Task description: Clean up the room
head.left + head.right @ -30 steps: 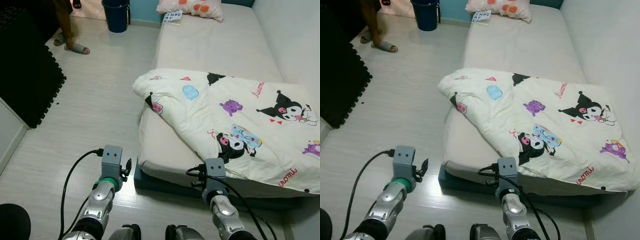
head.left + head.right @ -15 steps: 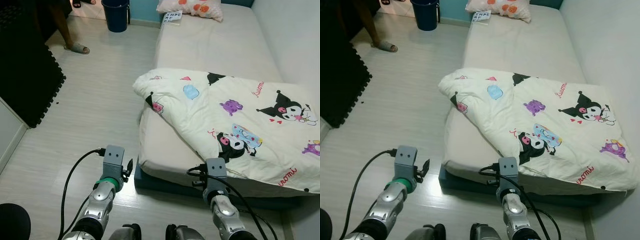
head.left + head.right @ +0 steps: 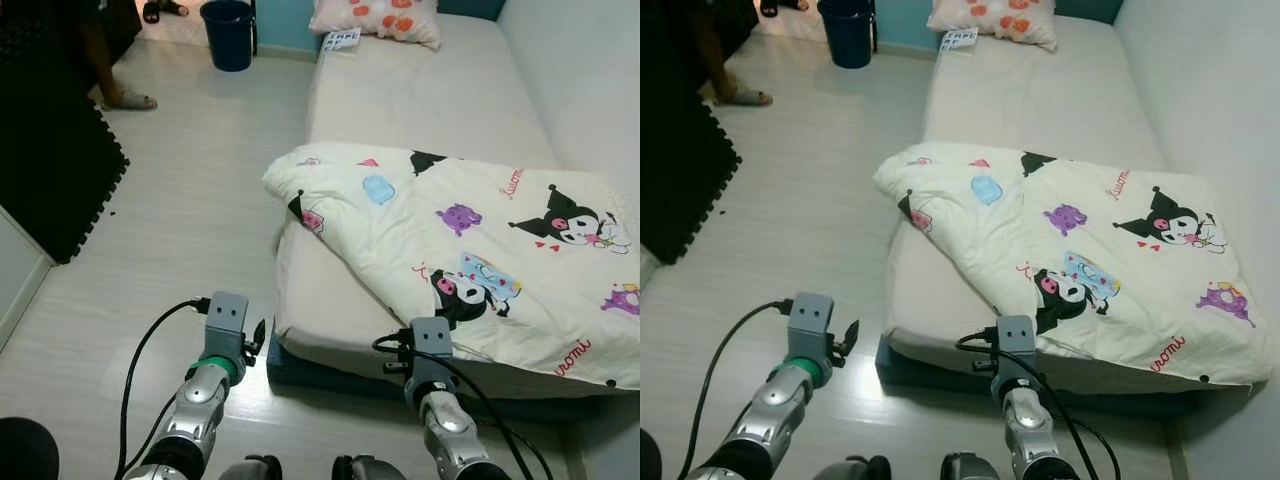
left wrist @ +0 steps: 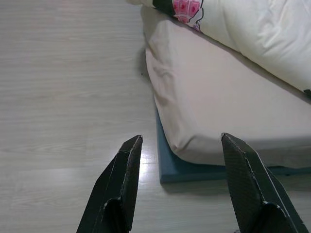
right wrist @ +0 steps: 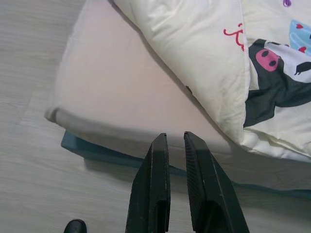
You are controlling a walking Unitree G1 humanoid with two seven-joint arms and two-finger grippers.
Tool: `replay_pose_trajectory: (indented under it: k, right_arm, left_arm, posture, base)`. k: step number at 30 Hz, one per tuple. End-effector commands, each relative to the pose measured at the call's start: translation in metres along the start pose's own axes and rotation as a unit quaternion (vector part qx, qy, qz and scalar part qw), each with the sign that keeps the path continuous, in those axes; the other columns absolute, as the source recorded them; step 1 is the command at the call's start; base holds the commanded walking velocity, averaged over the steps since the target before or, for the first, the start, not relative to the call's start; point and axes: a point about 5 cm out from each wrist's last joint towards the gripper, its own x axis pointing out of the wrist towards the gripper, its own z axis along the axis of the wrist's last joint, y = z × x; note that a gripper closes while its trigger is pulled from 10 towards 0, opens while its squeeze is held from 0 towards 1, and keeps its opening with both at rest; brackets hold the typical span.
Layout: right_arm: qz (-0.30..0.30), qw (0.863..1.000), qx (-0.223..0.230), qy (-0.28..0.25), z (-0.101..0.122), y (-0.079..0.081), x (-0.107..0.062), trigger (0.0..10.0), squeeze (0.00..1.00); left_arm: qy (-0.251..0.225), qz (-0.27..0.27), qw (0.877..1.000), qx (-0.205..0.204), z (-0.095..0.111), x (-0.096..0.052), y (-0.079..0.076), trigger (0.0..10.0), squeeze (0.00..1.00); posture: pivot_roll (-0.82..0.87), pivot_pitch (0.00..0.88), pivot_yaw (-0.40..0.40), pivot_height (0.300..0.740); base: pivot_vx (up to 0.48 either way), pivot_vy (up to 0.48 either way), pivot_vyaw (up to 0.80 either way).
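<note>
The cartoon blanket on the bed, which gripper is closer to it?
Right. The right gripper hangs at the bed's foot edge, just short of the blanket. The left gripper hangs over the floor beside the bed corner.

We see bare floor [image 3: 190, 200] open along the left of the mattress [image 3: 420, 90]; a black foam mat [image 3: 60, 170] bounds it further left. The cartoon-print quilt [image 3: 470, 250] heaps over the mattress's near right, leaving a bare sheet strip at its near-left corner.
</note>
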Motion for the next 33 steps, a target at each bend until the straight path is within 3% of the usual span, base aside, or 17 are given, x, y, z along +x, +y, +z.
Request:
replay_pose_trajectory:
  k: [1,15,33]
  right_arm:
    - [-0.014,1.000,0.008,0.011,-0.0075,-0.0051,-0.0040,10.0,0.00]
    - [-0.014,1.000,0.010,0.013,-0.0085,-0.0043,-0.0044,10.0,0.00]
    - [-0.013,1.000,0.014,0.015,-0.0096,-0.0044,-0.0050,10.0,0.00]
  left_arm:
    - [0.004,-0.007,1.000,0.000,-0.0046,-0.0027,-0.0028,10.0,0.00]
    - [0.004,-0.009,1.000,0.001,-0.0038,-0.0024,-0.0023,10.0,0.00]
    - [0.008,-0.024,1.000,0.014,-0.0044,-0.0022,-0.0062,10.0,0.00]
  posture:
    - [-0.01,0.120,0.031,0.740]
    - [-0.01,0.123,0.032,0.740]
    - [-0.01,0.126,0.033,0.740]
  base:
    - [0.334,0.000,0.00]
    - [0.316,0.000,0.00]
    - [0.000,0.000,0.00]
